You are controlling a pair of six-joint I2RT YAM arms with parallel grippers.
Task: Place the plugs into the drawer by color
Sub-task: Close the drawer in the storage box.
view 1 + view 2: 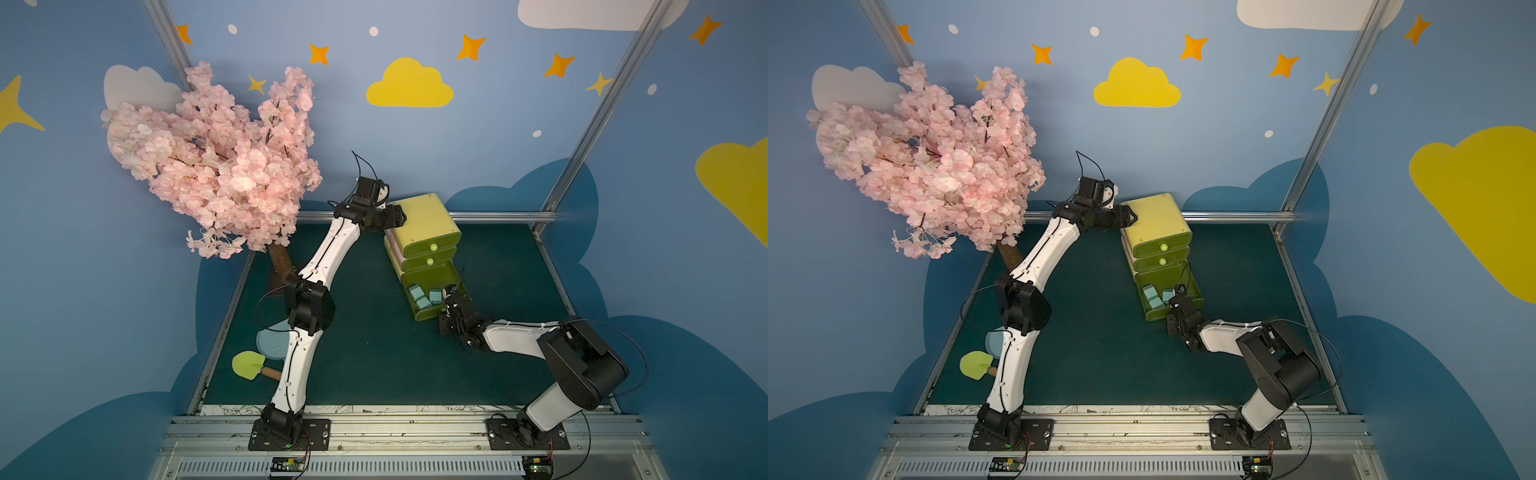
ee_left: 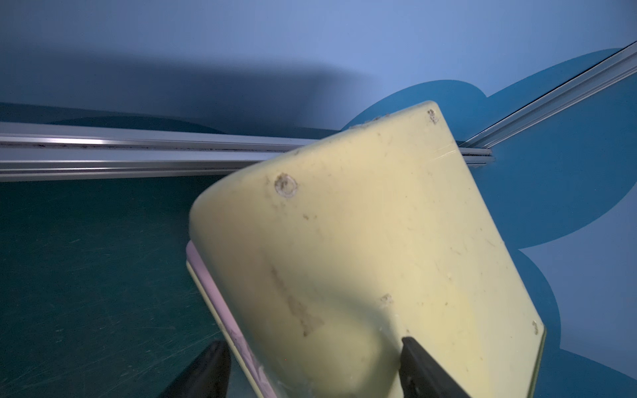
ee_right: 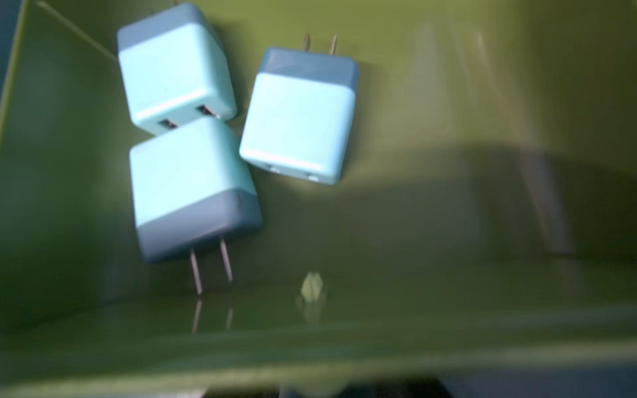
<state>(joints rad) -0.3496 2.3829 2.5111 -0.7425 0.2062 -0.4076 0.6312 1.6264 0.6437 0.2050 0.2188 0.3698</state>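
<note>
Left claw straddles the yellow-green plastic three-drawer cabinet's corner, right claw over its open bottom drawer with three light-blue cube plugs; can't tell either grip

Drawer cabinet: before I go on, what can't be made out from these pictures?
- Top drawer and middle drawer: closed in both top views, contents hidden.
- Right gripper: in both top views its own body hides how the jaws stand at the open bottom drawer; the right wrist view is blurred, so open or shut is unclear.
- Left gripper: fingers cut off by the left wrist view's edge; grip on the cabinet top unclear.
</note>
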